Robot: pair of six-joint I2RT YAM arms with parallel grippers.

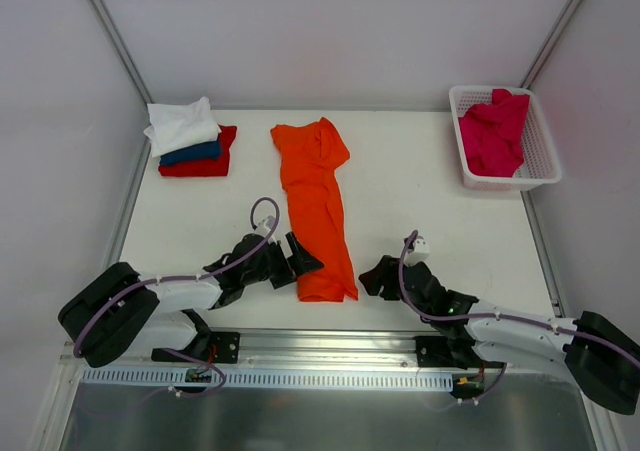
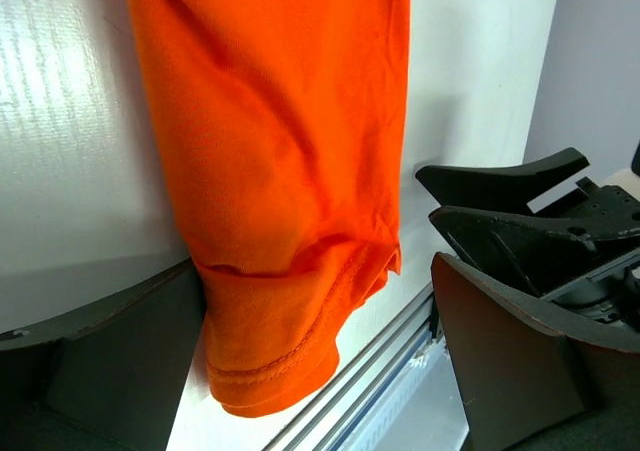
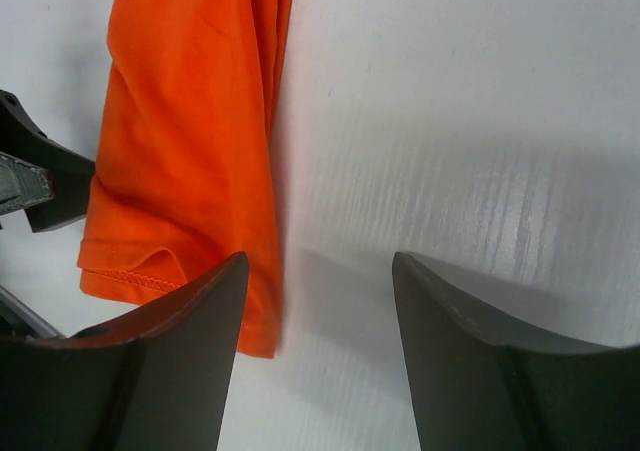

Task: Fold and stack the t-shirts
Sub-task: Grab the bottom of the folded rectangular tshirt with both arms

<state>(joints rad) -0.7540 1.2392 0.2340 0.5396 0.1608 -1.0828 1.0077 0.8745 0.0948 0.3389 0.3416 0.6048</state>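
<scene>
One spread wide, the other partly open, the left claw [image 1: 300,261] and right claw [image 3: 320,306] flank the soft orange shirt [image 1: 315,206], a long strip, stitched hem near the desk [image 1: 420,221] edge.

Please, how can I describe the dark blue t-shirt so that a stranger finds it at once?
Go to the far left corner of the white table, where folded cloth t-shirts are stacked. The dark blue t-shirt is the middle layer, between the white t-shirt on top and the red t-shirt below.
</scene>
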